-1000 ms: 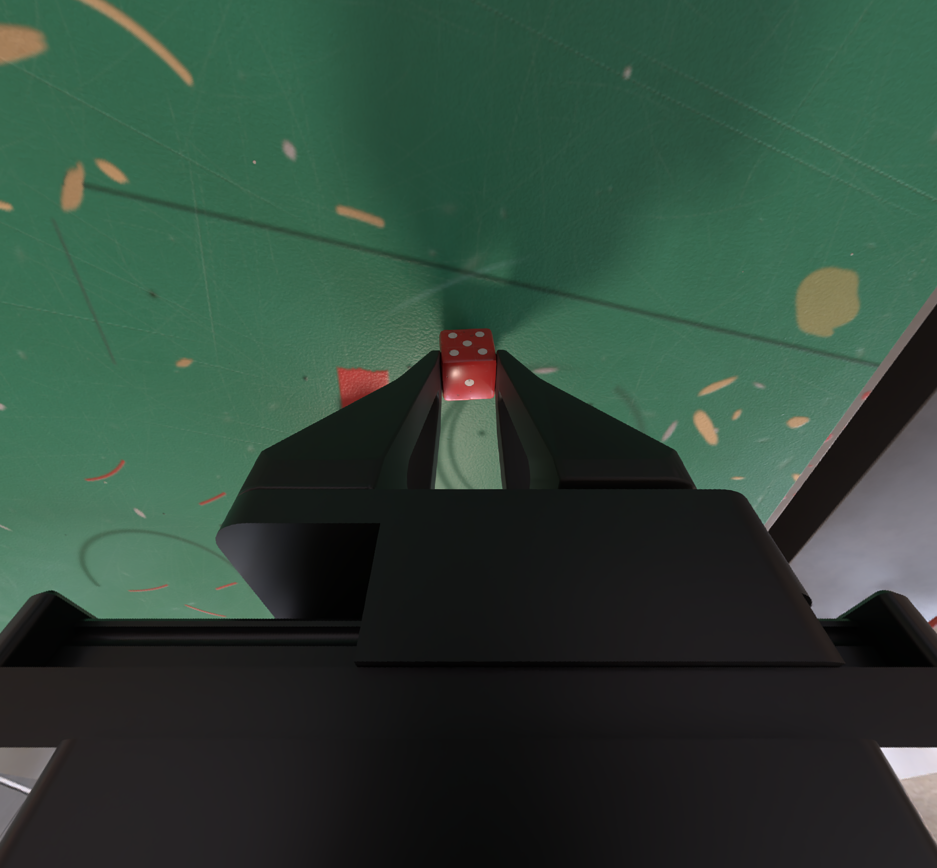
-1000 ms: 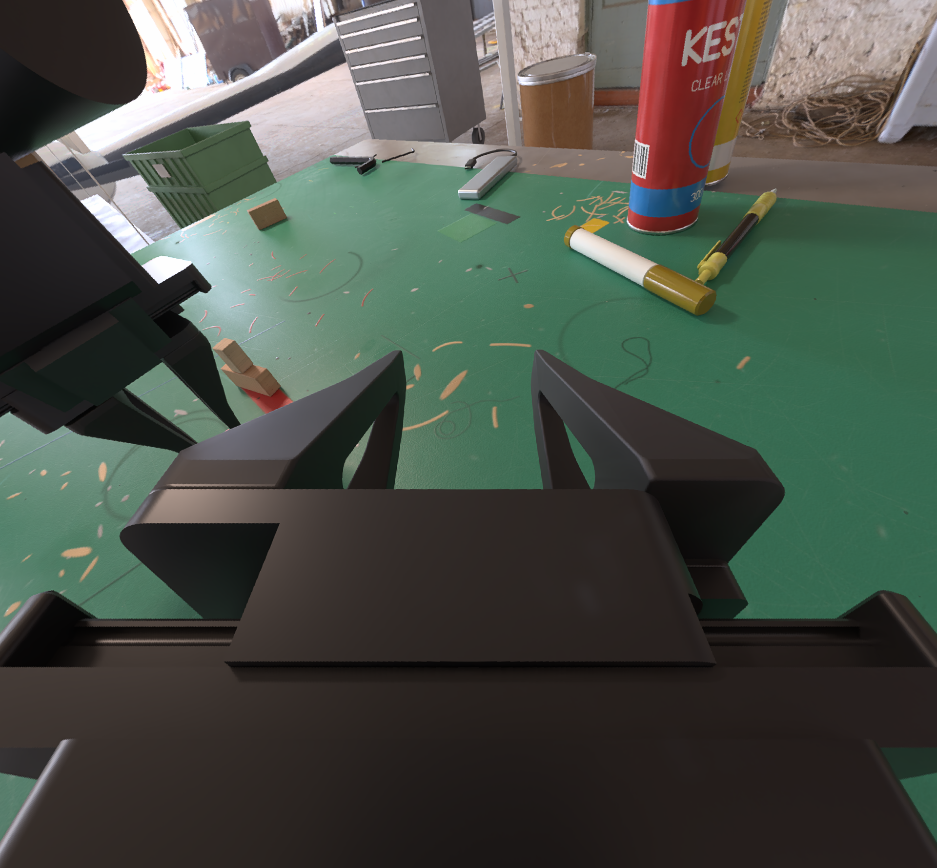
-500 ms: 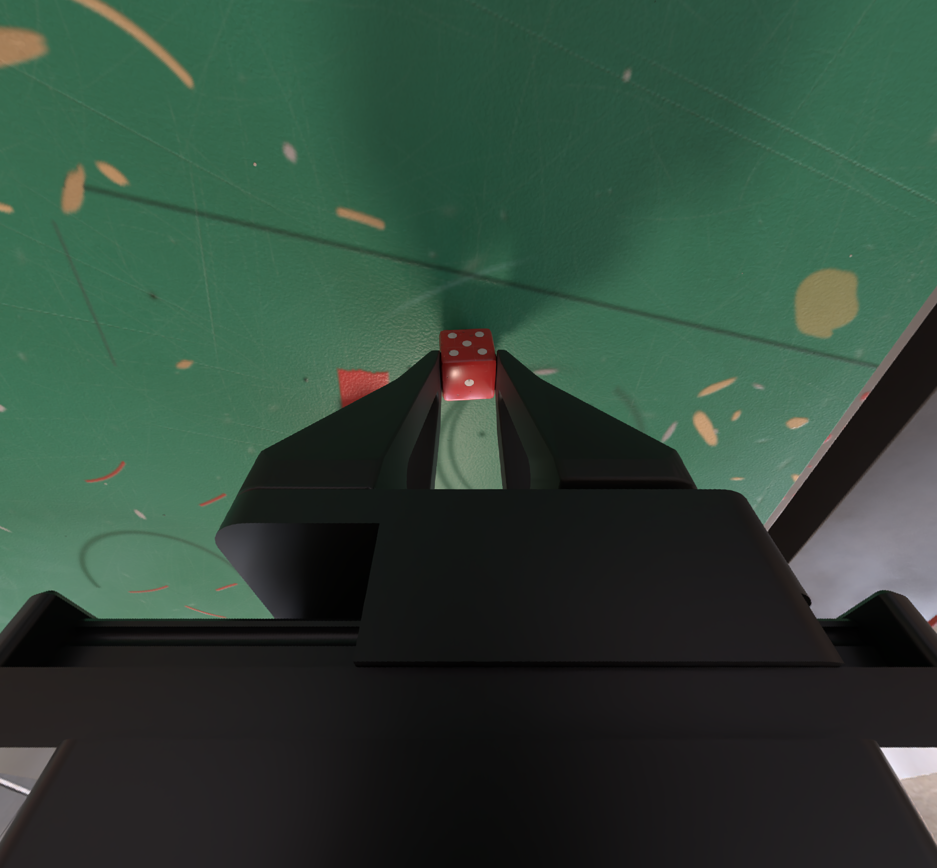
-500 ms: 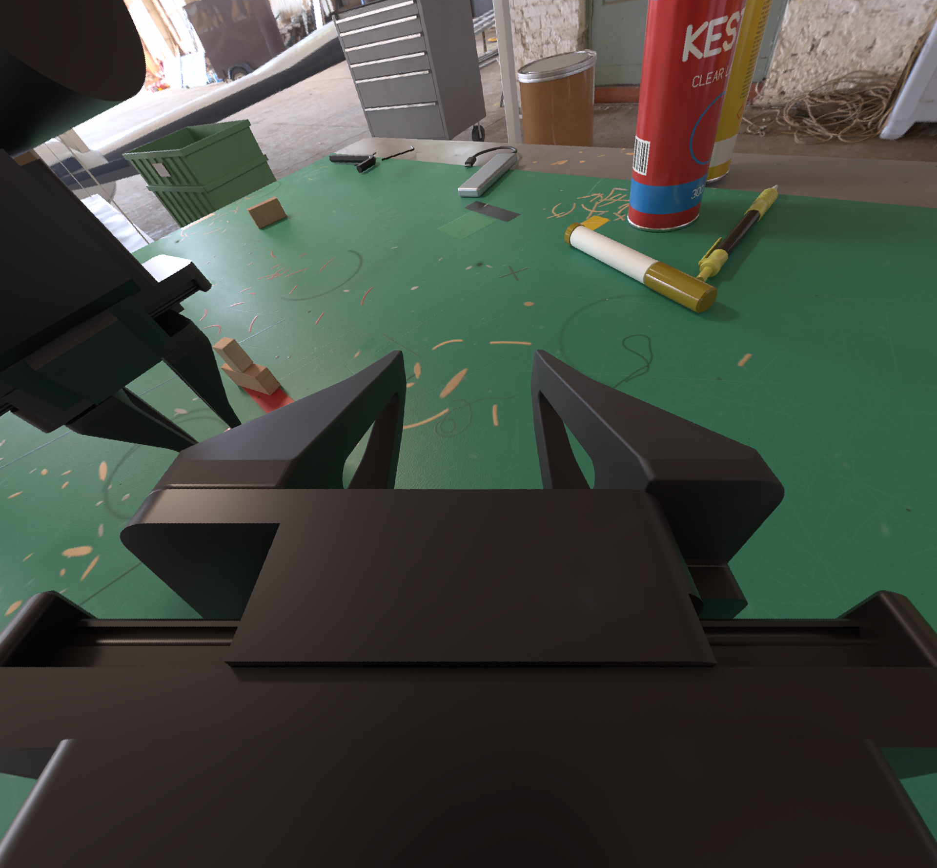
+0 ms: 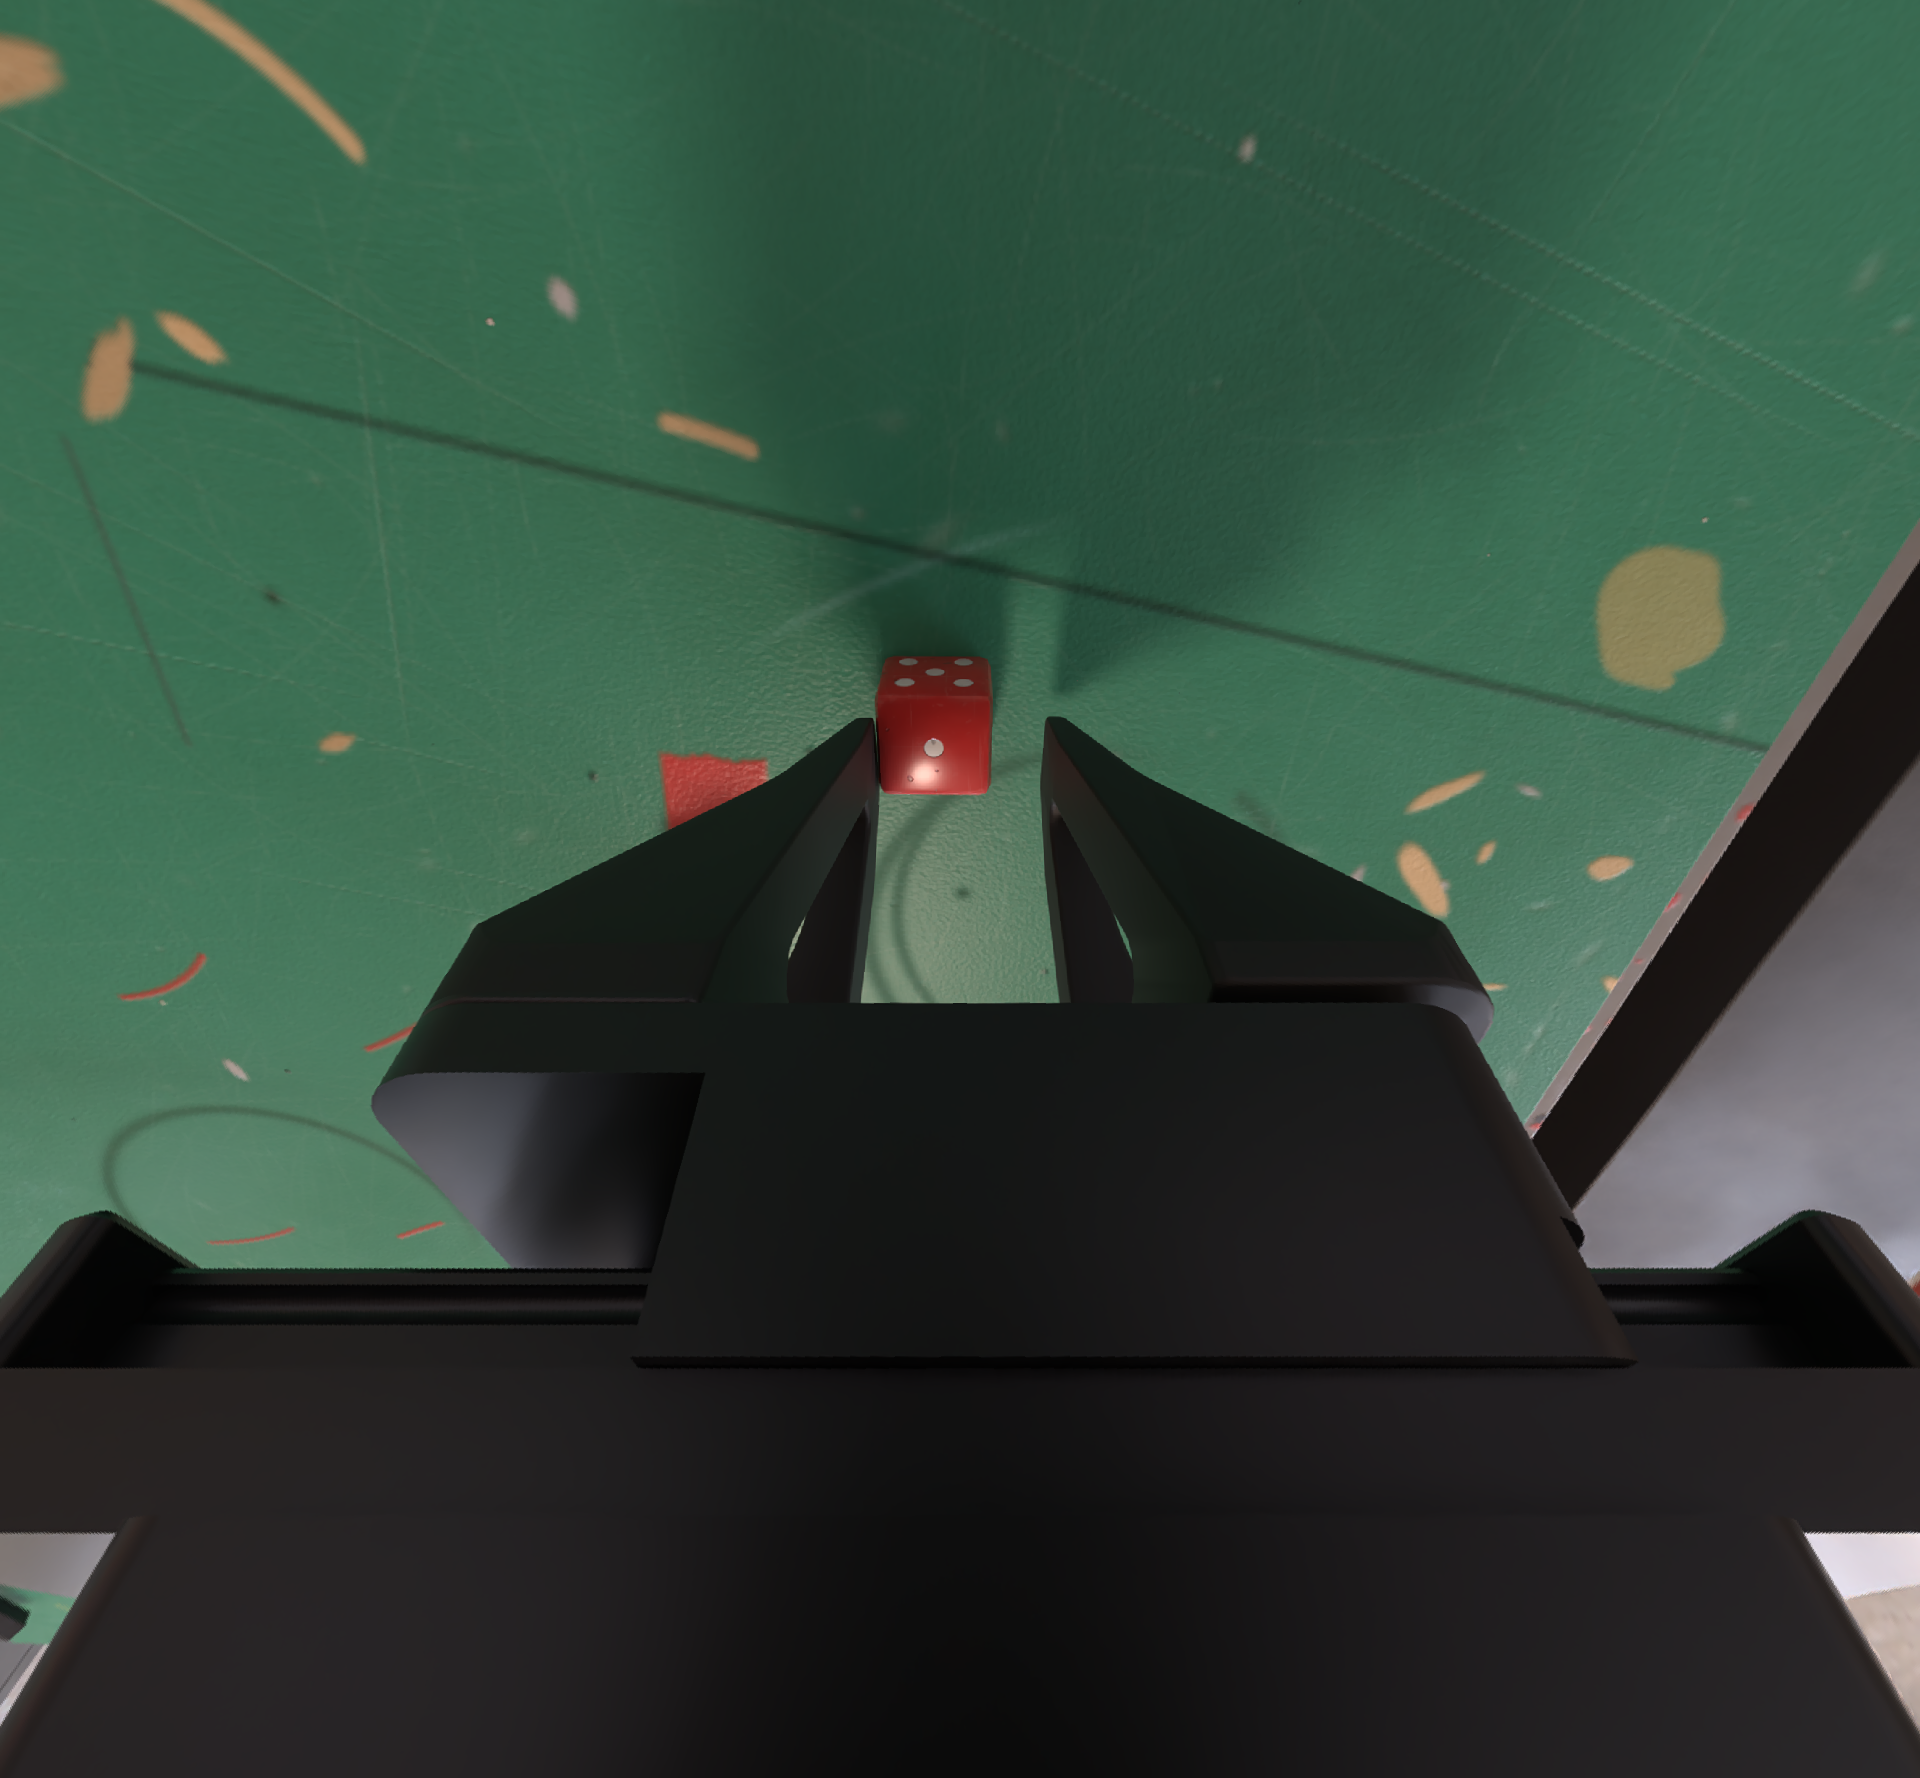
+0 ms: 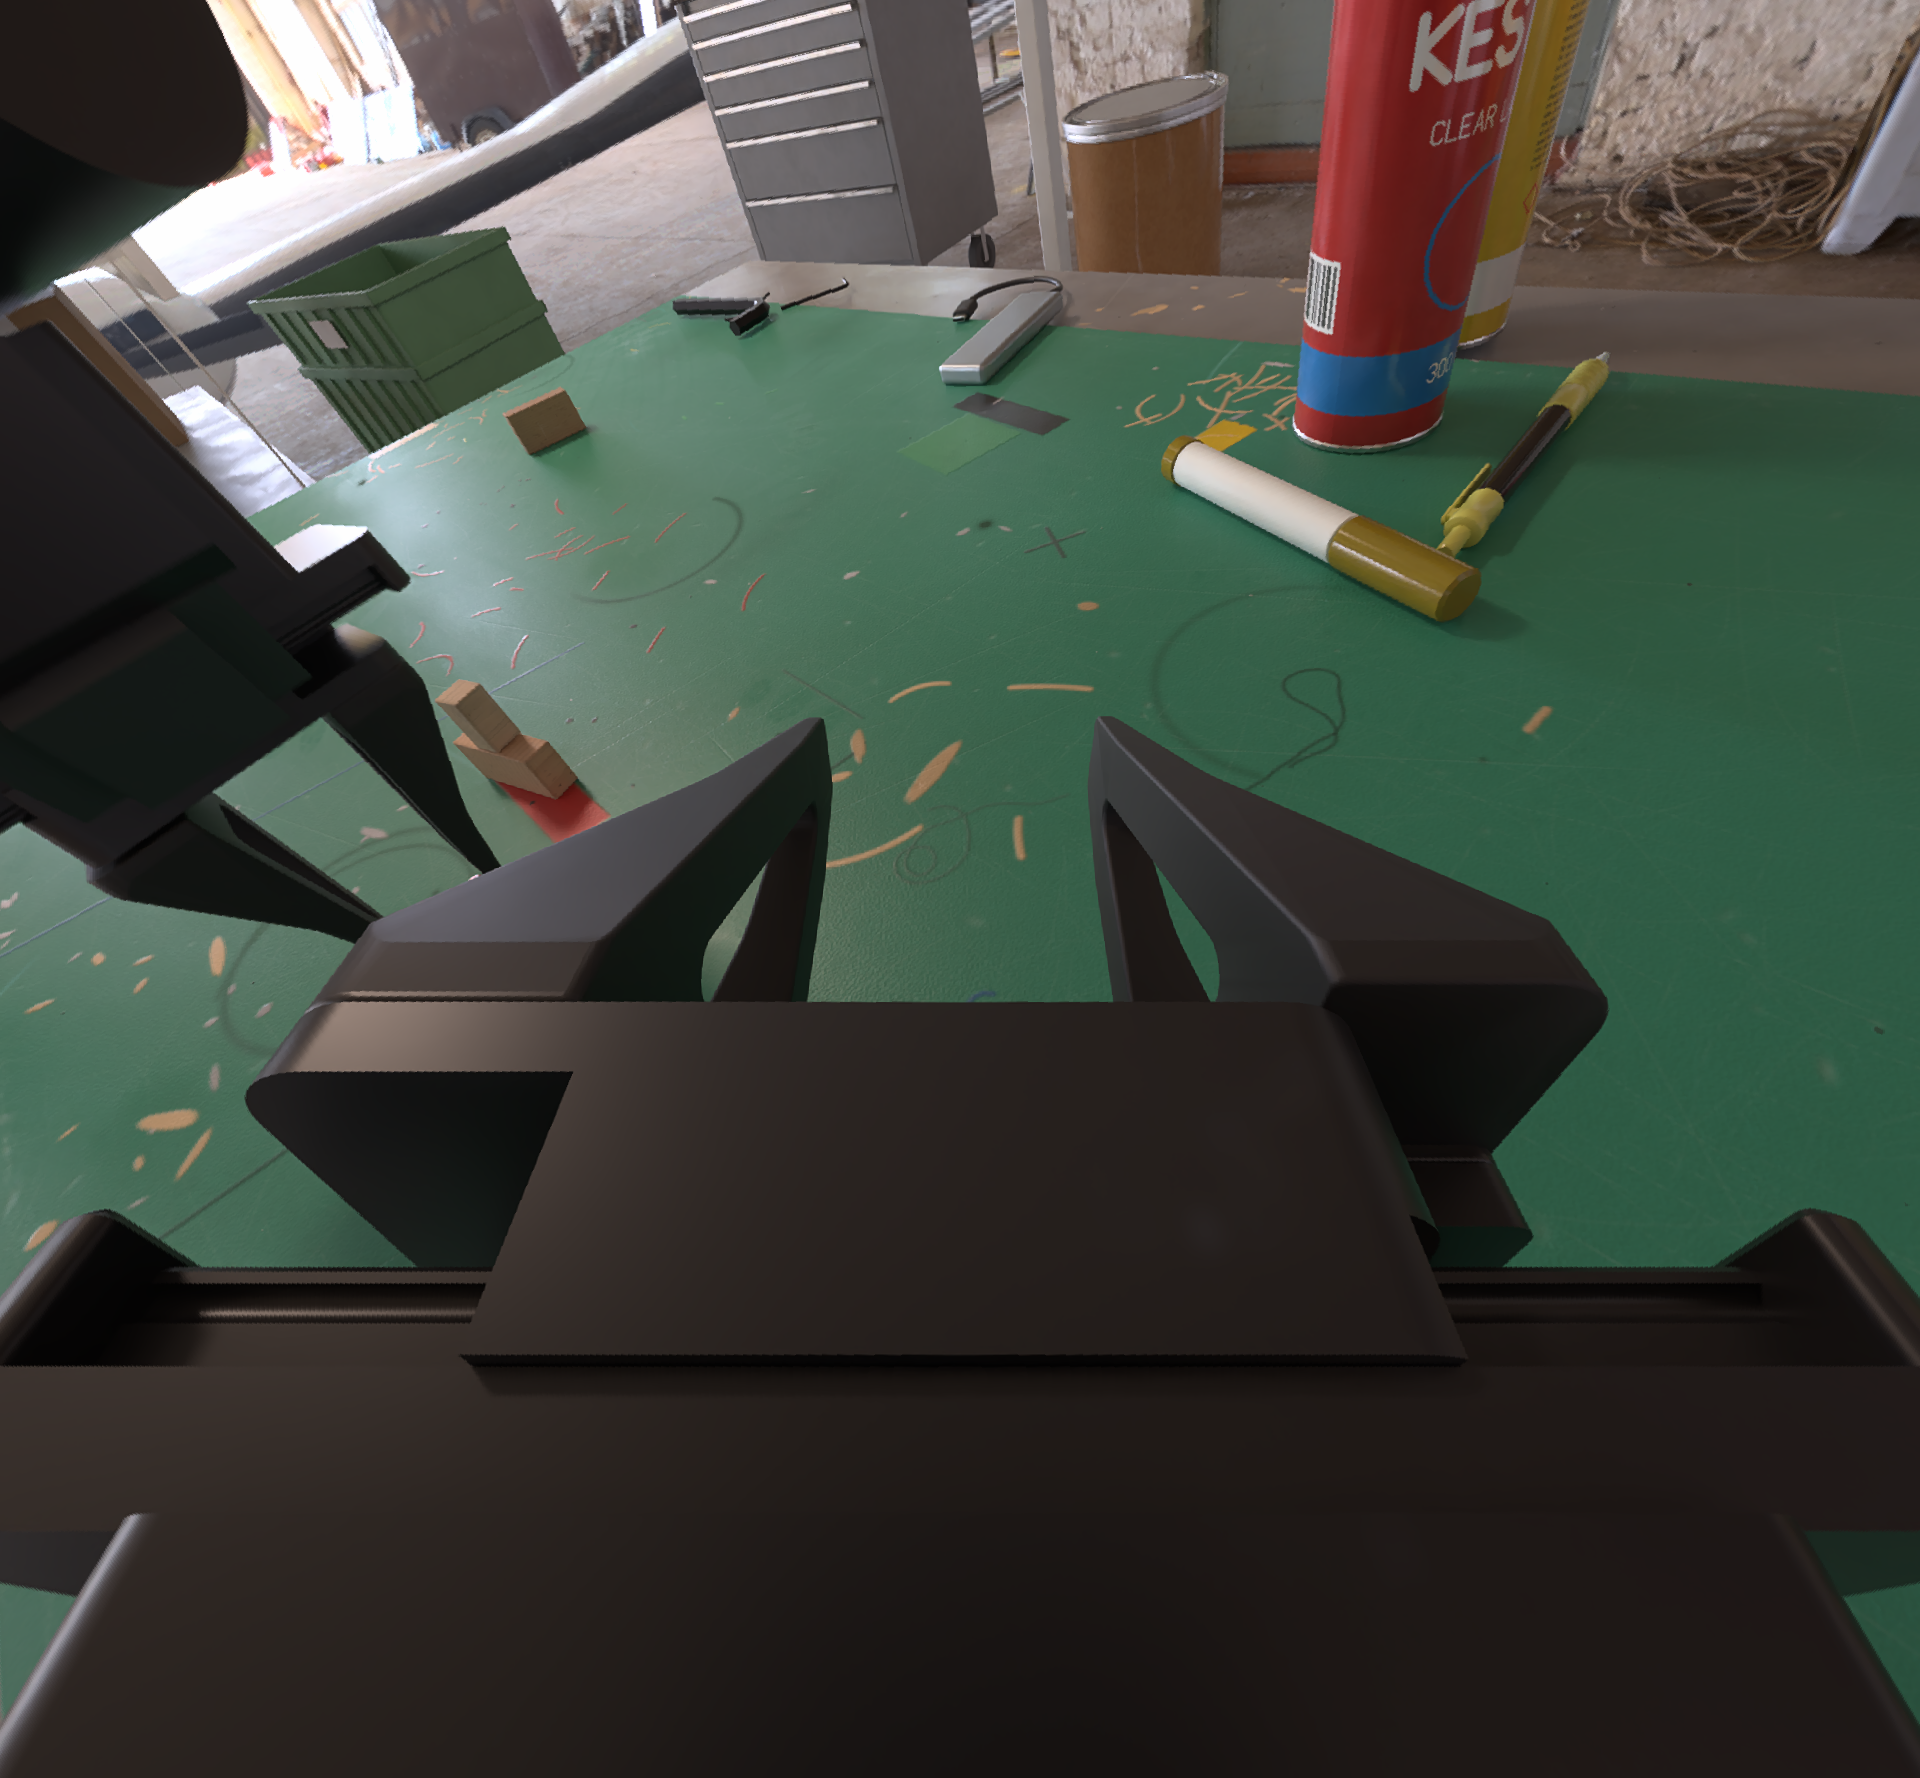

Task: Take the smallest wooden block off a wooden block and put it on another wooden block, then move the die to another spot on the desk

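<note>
The red die (image 5: 932,729) sits on the green mat (image 5: 1143,274). My left gripper (image 5: 958,726) is open around it; the die is close against the left finger and clear of the right one. In the right wrist view a small wooden block (image 6: 476,708) leans tilted on a larger wooden block (image 6: 532,764) beside a red patch (image 6: 556,809). A third wooden block (image 6: 544,420) lies far off at the back left. My right gripper (image 6: 960,726) is open and empty above the mat. The left arm (image 6: 156,637) stands at its left.
The desk's edge (image 5: 1714,845) runs close on the right of the die. At the back right stand a red spray can (image 6: 1403,170), a thick marker (image 6: 1320,528) and a pen (image 6: 1527,450). A grey hub (image 6: 997,341) lies at the back.
My left gripper has opened and let go of the die, which now rests on the mat by the left finger. The right gripper has moved slightly.
</note>
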{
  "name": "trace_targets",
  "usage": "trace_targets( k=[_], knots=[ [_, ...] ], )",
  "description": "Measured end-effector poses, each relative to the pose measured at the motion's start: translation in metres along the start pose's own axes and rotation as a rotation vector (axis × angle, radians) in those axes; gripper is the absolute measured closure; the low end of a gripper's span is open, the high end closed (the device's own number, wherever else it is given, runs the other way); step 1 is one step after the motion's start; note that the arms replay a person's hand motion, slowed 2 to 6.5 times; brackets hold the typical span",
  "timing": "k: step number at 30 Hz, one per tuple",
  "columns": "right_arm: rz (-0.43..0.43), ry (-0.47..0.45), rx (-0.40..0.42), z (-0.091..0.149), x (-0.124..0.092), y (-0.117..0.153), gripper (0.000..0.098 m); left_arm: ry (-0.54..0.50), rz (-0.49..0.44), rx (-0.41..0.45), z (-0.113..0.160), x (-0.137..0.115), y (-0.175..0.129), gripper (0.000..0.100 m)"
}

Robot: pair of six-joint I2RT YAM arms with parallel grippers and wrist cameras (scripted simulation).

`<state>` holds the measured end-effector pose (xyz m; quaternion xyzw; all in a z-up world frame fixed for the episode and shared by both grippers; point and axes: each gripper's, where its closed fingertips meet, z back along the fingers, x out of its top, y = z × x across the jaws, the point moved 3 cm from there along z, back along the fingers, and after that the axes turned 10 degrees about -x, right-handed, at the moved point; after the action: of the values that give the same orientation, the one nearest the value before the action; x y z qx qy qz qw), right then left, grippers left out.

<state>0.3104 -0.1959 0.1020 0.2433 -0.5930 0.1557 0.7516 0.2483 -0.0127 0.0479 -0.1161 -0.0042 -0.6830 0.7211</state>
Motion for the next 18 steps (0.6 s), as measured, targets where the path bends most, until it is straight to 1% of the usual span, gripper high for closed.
trace_targets(
  k=[4,8,12,18],
  knots=[
    [0.006,0.010,0.003,-0.001,0.000,0.001,0.0552,-0.070,0.010,0.020,0.008,0.001,0.000,0.072],
    [0.019,0.025,0.011,-0.002,-0.001,0.003,0.0548,-0.187,0.029,0.050,0.018,0.003,0.001,0.071],
    [0.039,0.041,0.022,-0.004,-0.002,0.007,0.0545,-0.350,0.054,0.081,0.031,0.005,0.003,0.070],
    [0.077,0.064,0.047,-0.009,-0.002,0.016,0.0541,-0.652,0.077,0.144,0.055,0.006,0.006,0.067]
  ],
)
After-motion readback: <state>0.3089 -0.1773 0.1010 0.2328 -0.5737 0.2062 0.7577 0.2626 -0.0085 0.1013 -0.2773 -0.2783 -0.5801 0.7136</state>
